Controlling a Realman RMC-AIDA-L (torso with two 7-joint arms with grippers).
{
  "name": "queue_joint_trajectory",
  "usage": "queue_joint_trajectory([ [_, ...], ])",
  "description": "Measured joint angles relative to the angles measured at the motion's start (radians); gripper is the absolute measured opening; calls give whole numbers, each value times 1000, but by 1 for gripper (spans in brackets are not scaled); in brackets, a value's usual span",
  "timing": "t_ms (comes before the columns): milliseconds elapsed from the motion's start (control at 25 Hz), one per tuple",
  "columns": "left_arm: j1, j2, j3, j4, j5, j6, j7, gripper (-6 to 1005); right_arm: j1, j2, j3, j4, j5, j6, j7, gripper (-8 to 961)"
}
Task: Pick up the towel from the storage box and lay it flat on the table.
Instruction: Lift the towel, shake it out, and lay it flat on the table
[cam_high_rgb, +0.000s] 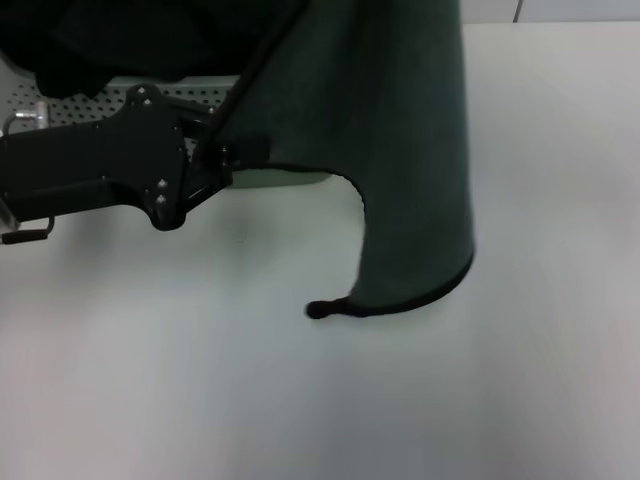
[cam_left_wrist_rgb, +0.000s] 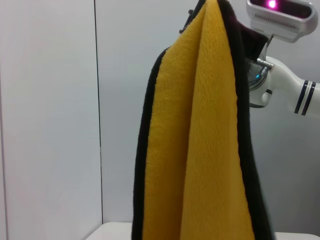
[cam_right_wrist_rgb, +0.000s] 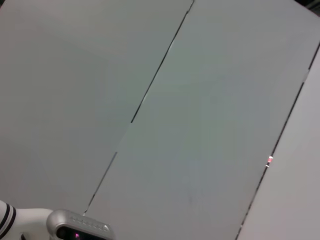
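The dark teal-green soft towel (cam_high_rgb: 400, 150) with its black hem hangs clear of the pale grey-green perforated storage box (cam_high_rgb: 120, 100) at the white bench's (cam_high_rgb: 300, 400) far left corner. The left claw (cam_high_rgb: 215, 160) is pinched shut on its edge. The lift looks done; spreading it flat remains. The right claw is partly in view.

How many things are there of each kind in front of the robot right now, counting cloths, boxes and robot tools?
Teal-green towel, hanging with its low corner above the table: 1
Black cloth: 1
Storage box: 1
Robot tools, left and right: 2
Total: 5
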Motion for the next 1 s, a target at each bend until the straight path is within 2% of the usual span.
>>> queue_joint_trajectory([
  [360, 4, 3, 1, -7, -30, 20, 7, 65, -38, 0, 19, 0, 10, -2, 1, 3],
  [560, 0, 27, -2, -65, -94, 57, 28, 92, -47, 0, 22, 9, 12, -3, 0, 3],
  [680, -3, 35, -6, -91, -96, 57, 34, 94, -49, 2, 22, 18, 15, -3, -2, 3],
  [1000, -1, 40, 9, -94, -79, 60, 40, 78, -61, 2, 23, 25, 31, -3, -5, 3],
])
